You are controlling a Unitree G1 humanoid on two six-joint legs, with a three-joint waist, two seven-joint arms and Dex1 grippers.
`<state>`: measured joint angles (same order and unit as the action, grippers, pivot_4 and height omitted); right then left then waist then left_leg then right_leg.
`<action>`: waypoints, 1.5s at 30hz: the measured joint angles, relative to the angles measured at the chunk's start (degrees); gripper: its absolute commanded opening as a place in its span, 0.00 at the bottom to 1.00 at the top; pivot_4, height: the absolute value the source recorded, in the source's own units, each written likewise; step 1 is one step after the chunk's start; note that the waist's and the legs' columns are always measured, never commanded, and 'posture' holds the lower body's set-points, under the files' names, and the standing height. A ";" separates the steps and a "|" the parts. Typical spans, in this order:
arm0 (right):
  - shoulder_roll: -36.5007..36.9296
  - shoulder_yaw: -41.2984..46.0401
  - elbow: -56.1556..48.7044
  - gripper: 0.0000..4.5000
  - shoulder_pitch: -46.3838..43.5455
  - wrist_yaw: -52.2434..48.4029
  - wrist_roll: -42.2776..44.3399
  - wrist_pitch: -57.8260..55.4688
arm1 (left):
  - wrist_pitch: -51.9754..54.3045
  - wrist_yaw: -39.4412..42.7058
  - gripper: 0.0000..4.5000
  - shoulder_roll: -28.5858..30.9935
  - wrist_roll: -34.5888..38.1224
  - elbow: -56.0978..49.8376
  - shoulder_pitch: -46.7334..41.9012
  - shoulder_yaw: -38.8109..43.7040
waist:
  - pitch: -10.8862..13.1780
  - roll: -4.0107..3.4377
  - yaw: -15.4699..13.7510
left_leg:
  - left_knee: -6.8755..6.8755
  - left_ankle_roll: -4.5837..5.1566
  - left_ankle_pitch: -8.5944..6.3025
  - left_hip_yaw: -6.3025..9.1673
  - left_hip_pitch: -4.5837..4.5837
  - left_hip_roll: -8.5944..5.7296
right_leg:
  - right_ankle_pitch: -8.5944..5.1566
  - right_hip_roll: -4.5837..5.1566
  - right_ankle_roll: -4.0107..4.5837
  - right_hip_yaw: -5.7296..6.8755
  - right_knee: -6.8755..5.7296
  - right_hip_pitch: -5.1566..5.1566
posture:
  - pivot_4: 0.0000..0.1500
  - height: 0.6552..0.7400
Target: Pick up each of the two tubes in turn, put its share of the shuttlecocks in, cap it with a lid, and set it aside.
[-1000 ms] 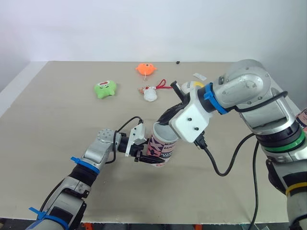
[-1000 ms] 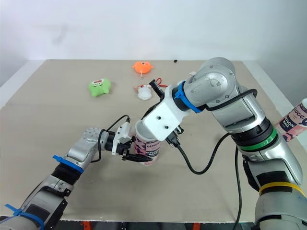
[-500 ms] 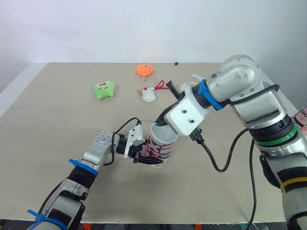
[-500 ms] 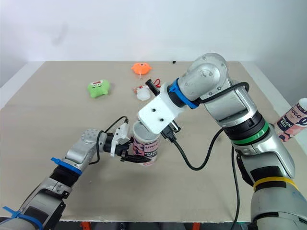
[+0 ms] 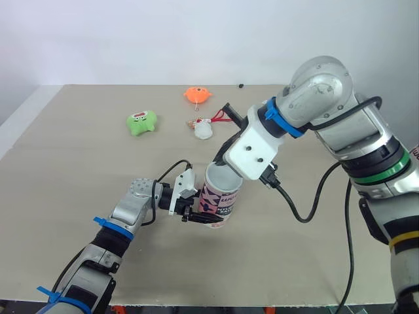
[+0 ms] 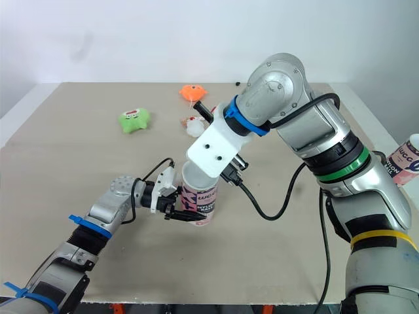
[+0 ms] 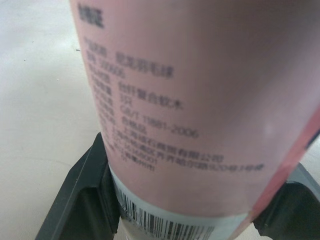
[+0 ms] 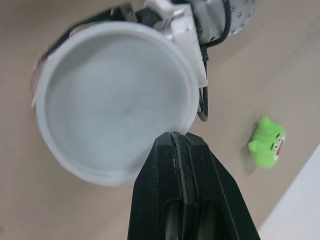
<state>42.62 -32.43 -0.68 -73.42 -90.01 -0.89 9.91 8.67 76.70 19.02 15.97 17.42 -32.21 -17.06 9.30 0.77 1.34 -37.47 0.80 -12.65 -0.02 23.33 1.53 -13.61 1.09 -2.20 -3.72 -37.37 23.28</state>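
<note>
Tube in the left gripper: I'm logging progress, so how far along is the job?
Done: a white lid sits on top of the pink tube. In hand: the left gripper is shut on that tube, and the right gripper, shut, is at the lid's rim. Left: setting this tube aside. A second tube shows at the right edge; its state is unclear.

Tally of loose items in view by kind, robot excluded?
Tubes: 2 (held tube in the left gripper; second tube at far right)
Lids: 1 (white lid on top of the held tube)
Plush toys: 3 (green plush, orange plush, white-and-red plush)
Small bits: 1 (dark speck near the table's far edge)
Total: 7
</note>
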 measured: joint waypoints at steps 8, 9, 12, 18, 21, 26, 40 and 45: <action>0.85 -2.67 -0.80 0.01 -1.90 -0.02 -0.38 2.03 | 0.35 -0.13 0.61 0.04 0.18 -0.38 0.22 -0.04 | 0.01 -0.01 -0.01 | 0.00 0.00 0.00 -0.04 0.00 0.02 | 0.02 0.00 0.09 -0.05 0.00 0.02 | 1.00 0.91; 1.03 -2.80 -1.52 0.01 -1.83 -0.01 -0.42 2.09 | 0.34 -0.15 0.61 0.06 0.12 -0.57 0.32 -0.07 | 0.01 -0.01 -0.01 | 0.01 0.00 0.00 -0.04 0.00 0.02 | 0.01 0.00 0.09 -0.05 0.00 0.02 | 1.00 0.91; 0.81 -1.67 -2.69 0.15 0.47 0.17 -0.50 2.65 | 0.35 -0.37 0.61 0.17 -0.02 -1.25 0.89 -0.12 | -0.02 0.04 -0.01 | 0.02 0.00 -0.01 -0.04 -0.04 0.02 | 0.00 0.00 0.11 -0.05 0.00 -0.02 | 1.00 0.91; -1.63 0.73 -2.67 0.57 3.07 0.32 -1.75 2.75 | 0.59 -1.07 0.61 0.49 0.08 -1.44 1.50 0.00 | -0.20 0.11 0.00 | 0.05 0.00 -0.01 -0.01 -0.24 0.13 | -0.06 -0.13 0.21 -0.03 -0.02 -0.14 | 1.00 0.91; -2.42 2.93 -3.70 0.78 5.11 0.63 -1.45 1.40 | 0.59 -1.40 0.61 0.50 -0.29 -1.86 1.93 -0.13 | -0.45 0.26 -0.01 | 0.06 0.00 -0.01 0.01 -0.27 0.15 | -0.08 -0.14 0.25 -0.01 -0.02 -0.17 | 1.00 0.91; -2.99 8.36 -6.43 0.99 10.04 1.85 1.83 -6.88 | 0.59 -1.55 0.61 0.52 -0.76 -2.60 2.25 -0.29 | -0.72 0.44 -0.02 | 0.09 0.00 -0.01 0.02 -0.28 0.16 | -0.10 -0.12 0.30 0.00 -0.02 -0.19 | 1.00 0.91; 0.44 14.91 -9.75 0.39 10.87 -0.04 22.91 -36.16 | 1.37 -1.16 0.61 0.48 0.45 -2.55 2.16 0.25 | -0.50 0.30 -0.01 | 0.18 -0.01 -0.06 0.05 -0.01 0.10 | -0.17 -0.05 0.34 0.05 -0.05 0.06 | 1.00 0.91; 1.43 11.46 -9.81 0.01 12.05 -0.20 20.13 -32.70 | 1.30 -1.21 0.61 0.35 0.45 -2.18 2.09 0.47 | -0.49 0.27 0.00 | 0.15 -0.01 -0.06 0.03 -0.02 0.10 | -0.22 -0.09 0.21 0.03 -0.05 0.07 | 1.00 0.91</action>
<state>44.05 -20.97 -10.49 -61.37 -90.21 19.24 -22.79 9.96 75.50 19.37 16.42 15.24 -30.12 -16.59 8.81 1.04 1.34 -37.31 0.79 -12.71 0.02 23.31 1.63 -13.84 1.00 -1.99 -3.69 -37.42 23.35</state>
